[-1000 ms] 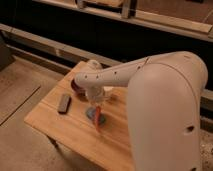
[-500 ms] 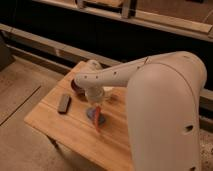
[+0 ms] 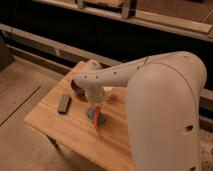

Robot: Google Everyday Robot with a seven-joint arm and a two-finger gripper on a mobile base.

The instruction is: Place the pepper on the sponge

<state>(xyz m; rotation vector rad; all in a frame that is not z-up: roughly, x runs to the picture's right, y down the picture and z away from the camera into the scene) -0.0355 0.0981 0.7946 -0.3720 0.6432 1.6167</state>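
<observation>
The red-orange pepper is below the gripper, its lower end reaching over the blue-grey sponge on the wooden table. The gripper sits at the end of the big white arm, directly above the sponge. I cannot make out whether the pepper's tip touches the sponge.
A dark grey-brown block lies on the table to the left of the sponge. A dark reddish bowl sits behind the gripper, partly hidden by the arm. The table's left edge drops to a concrete floor. A dark ledge runs behind.
</observation>
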